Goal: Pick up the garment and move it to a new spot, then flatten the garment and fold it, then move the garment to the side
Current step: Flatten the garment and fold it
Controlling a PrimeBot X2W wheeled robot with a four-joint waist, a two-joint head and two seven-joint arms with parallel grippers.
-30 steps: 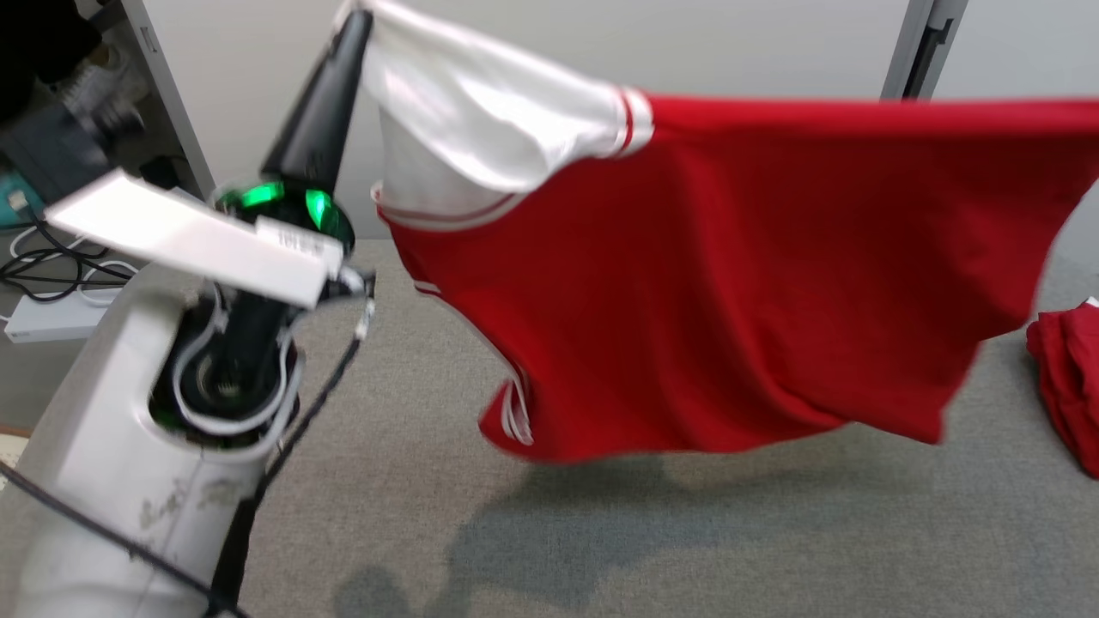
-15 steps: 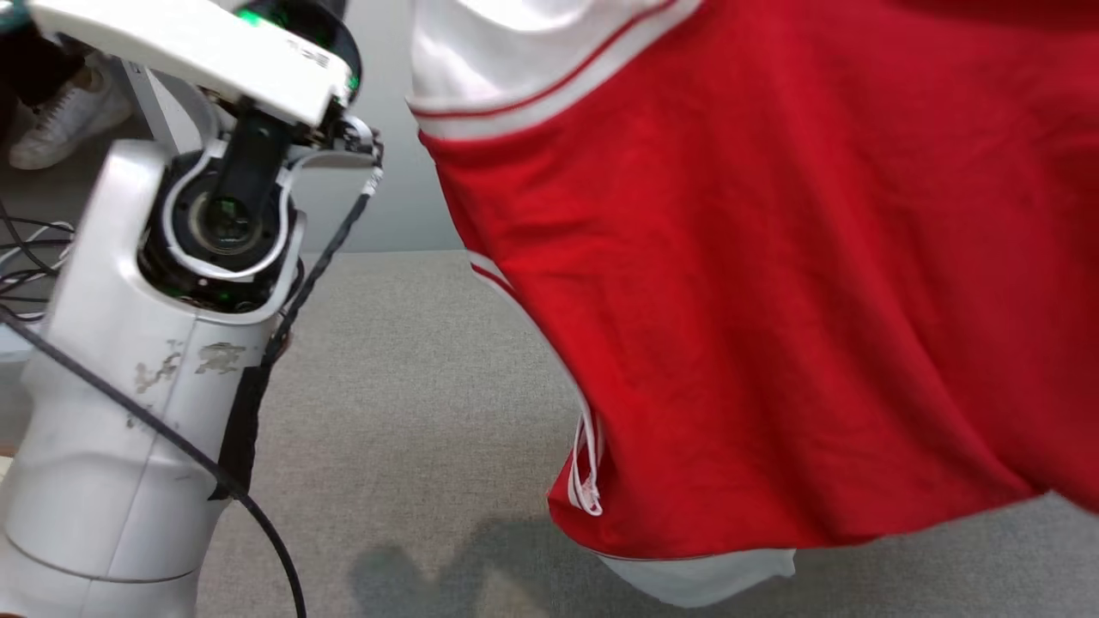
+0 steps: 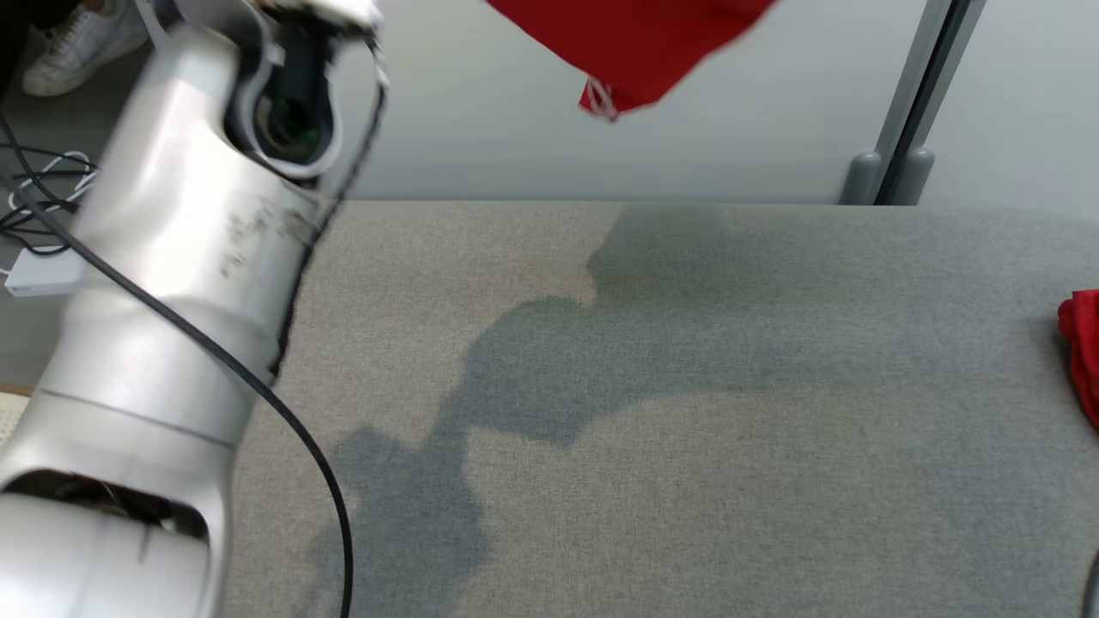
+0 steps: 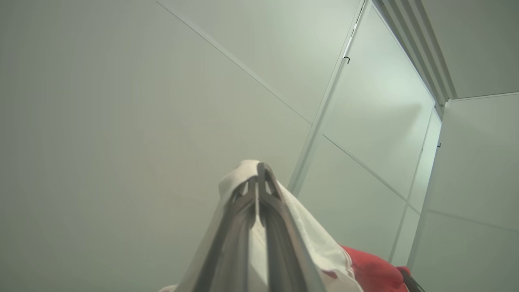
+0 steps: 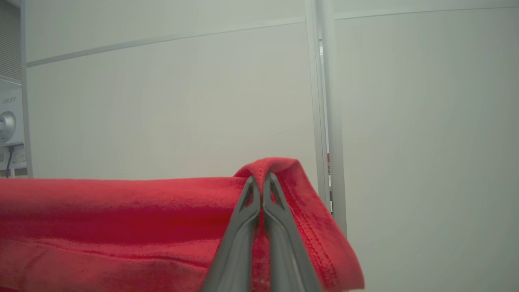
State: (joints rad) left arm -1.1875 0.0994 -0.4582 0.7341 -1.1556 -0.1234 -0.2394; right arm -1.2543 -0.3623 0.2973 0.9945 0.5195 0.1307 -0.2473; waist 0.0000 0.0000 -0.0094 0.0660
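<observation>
Holding the garment (image 5: pixel 121 211) up in the air with both pincers. My left pincer (image 4: pixel 258 172) is clamped tight on a white part of it, with the cloth wrapped over and round the fingertips. Red cloth shows at the lower right of that wrist view. My right pincer (image 5: pixel 261 182) is clamped tight on a folded red hem edge with visible stitching. The fabric drapes over both fingers and runs off to the left of that view in a broad band. Both wrist cameras face pale wall panels (image 5: pixel 162 101).

Head view: a low red corner of the garment with white trim hangs at top centre, well above the grey surface (image 3: pixel 687 481) and not touching it. A shadow falls across the middle of the surface. My pale left forearm (image 3: pixel 163 283) rises at the left, blurred, with a black cable (image 3: pixel 330 481) looping past it. A second red cloth (image 3: pixel 1083 360) lies at the far right edge of the surface, well apart from the held one. Off the surface at upper left are a white shoe (image 3: pixel 81 43), tangled cables (image 3: pixel 34 184) and a small white box (image 3: pixel 39 275). A grey post (image 3: pixel 910 103) stands against the wall behind.
</observation>
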